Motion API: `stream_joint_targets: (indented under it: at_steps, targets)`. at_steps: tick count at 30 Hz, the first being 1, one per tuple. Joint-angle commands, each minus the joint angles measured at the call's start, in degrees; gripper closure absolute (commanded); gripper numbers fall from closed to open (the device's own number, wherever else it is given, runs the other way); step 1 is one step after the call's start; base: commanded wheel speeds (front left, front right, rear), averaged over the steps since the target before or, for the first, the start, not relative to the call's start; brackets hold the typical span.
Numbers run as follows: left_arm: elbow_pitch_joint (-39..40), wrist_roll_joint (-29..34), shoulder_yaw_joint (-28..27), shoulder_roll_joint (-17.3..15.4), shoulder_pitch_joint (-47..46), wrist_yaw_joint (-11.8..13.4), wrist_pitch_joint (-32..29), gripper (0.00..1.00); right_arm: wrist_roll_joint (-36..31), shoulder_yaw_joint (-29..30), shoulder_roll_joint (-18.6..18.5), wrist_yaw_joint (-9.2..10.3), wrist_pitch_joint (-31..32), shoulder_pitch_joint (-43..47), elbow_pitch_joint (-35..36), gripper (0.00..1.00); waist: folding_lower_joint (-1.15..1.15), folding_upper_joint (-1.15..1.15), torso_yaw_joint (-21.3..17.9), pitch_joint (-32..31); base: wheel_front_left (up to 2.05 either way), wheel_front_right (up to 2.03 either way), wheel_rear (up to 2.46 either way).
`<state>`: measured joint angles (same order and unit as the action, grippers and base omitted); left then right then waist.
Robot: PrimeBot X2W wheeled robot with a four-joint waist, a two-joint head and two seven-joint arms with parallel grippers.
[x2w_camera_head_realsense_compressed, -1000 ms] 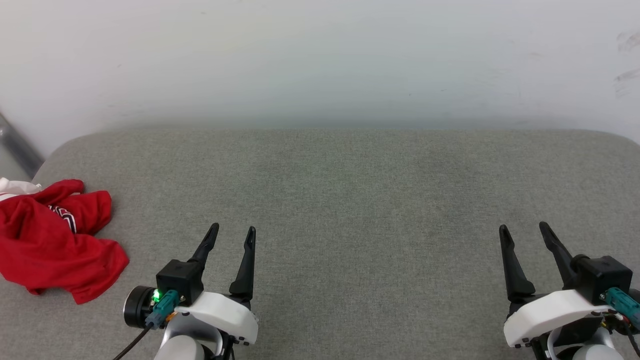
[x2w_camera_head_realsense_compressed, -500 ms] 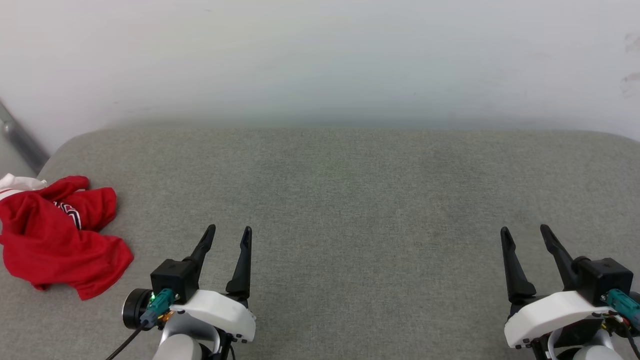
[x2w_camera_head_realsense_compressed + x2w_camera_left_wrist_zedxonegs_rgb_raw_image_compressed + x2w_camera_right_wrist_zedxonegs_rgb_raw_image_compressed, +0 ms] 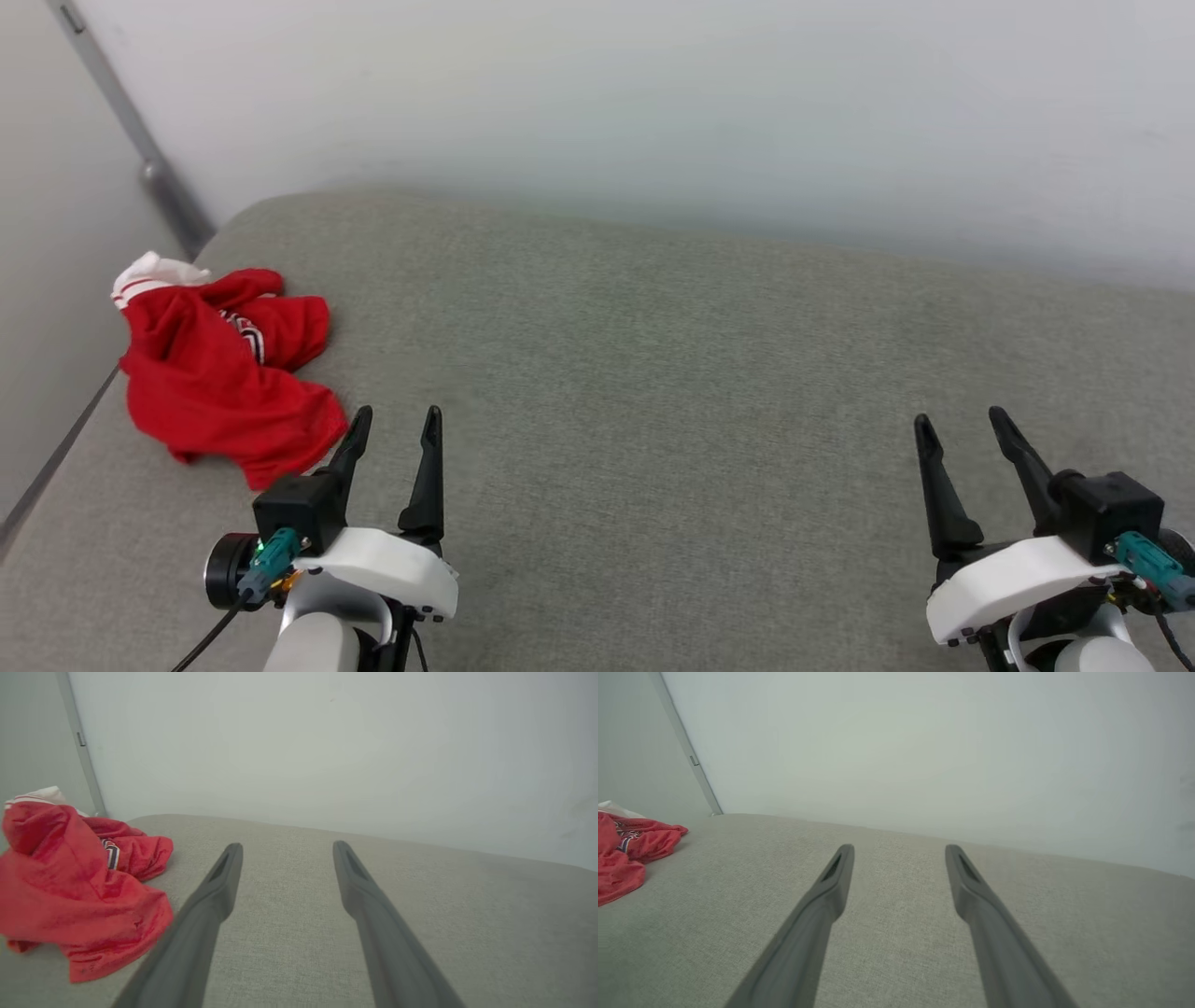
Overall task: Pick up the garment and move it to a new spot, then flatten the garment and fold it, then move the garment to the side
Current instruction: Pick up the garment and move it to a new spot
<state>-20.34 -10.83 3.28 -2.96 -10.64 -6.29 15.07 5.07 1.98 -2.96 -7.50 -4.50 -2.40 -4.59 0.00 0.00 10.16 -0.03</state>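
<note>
Crumpled at ten o'clock on the grey cushion (image 3: 653, 373) in the head view, near its left edge: the garment (image 3: 224, 373), just beside the left gripper (image 3: 397, 413). Cut off at nine o'clock in the right wrist view. Lettering half buried in folds. Spread wide and empty: left gripper and right gripper (image 3: 960, 416). Broad bare cushion from twelve to three.

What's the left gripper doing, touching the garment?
No, hovering open above the cushion: the left wrist view shows the garment off to the left of the fingers.

left hand (image 3: 399, 415) — 2 dark fingers (image 3: 427, 467), white shell (image 3: 383, 560), green light (image 3: 264, 544) | right hand (image 3: 960, 417) — teal plug (image 3: 1144, 557)
</note>
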Motion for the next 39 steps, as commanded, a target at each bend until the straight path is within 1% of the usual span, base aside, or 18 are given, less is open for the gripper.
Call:
stream_joint_targets:
  at_steps: [1, 10, 11, 15, 19, 24, 28, 32, 36, 39]
  targets:
    - [0.20, -0.02, -0.72, -0.04, -0.25, 0.34, 0.15, 0.00, 0.53, -0.61, 0.13, 0.02, -0.04, -0.48, 0.28, 0.00, 0.00, 0.00, 3.83, 0.57, 0.00, 0.00, 0.00]
    - [0.89, 0.21, -2.67, -0.04, -0.20, 0.60, 0.15, 0.00, -0.26, -1.82, 0.11, 0.02, 0.34, -1.64, 1.50, 0.00, 0.00, 0.00, 12.20, 1.93, 0.00, 0.00, 0.00]
    - [0.89, 0.21, -2.67, -0.04, -0.20, 0.60, 0.15, 0.00, -0.26, -1.82, 0.11, 0.02, 0.34, -1.64, 1.50, 0.00, 0.00, 0.00, 12.20, 1.93, 0.00, 0.00, 0.00]
    - [1.17, 0.20, -3.44, -0.01, 0.13, 0.70, 0.15, 0.00, -0.42, -2.71, 0.10, 0.02, 0.84, -2.41, 2.12, 0.00, 0.00, 0.00, 14.90, 2.66, 0.00, 0.00, 0.00]
    - [1.16, 0.01, -4.17, 0.02, 0.37, 0.56, 0.15, 0.00, -0.68, -3.20, 0.10, 0.02, 1.05, -2.76, 2.43, 0.00, 0.00, 0.00, 16.60, 3.26, 0.00, 0.00, 0.00]
    - [1.37, -0.05, -4.40, 0.04, 0.23, 0.50, 0.15, 0.00, -1.15, -3.31, 0.10, 0.02, 1.27, -3.66, 2.67, 0.00, 0.00, 0.00, 17.58, 3.84, 0.00, 0.00, 0.00]
    - [1.34, -0.24, -4.70, 0.07, -0.42, 0.54, 0.15, 0.00, -1.38, -3.64, 0.10, 0.02, 1.49, -4.03, 2.85, 0.00, 0.00, 0.00, 17.62, 4.28, 0.00, 0.00, 0.00]
    - [1.13, -0.68, -5.01, 0.09, -1.58, 0.82, 0.15, 0.00, -1.56, -3.89, 0.10, 0.02, 1.72, -4.65, 3.06, 0.00, 0.00, 0.00, 16.99, 4.99, 0.00, 0.00, 0.00]
    - [0.46, -1.45, -5.64, 0.06, -5.03, 1.30, 0.15, 0.00, -1.78, -4.20, 0.10, 0.02, 2.26, -5.41, 3.68, 0.00, 0.00, 0.00, 15.84, 6.48, 0.00, 0.00, 0.00]
    - [-1.61, -2.07, -6.53, -1.41, -9.88, 1.40, -0.40, 0.00, -2.26, -4.55, 0.10, 0.02, 3.01, -6.56, 4.53, 0.00, 0.00, 0.00, 14.42, 8.66, 0.00, 0.00, 0.00]
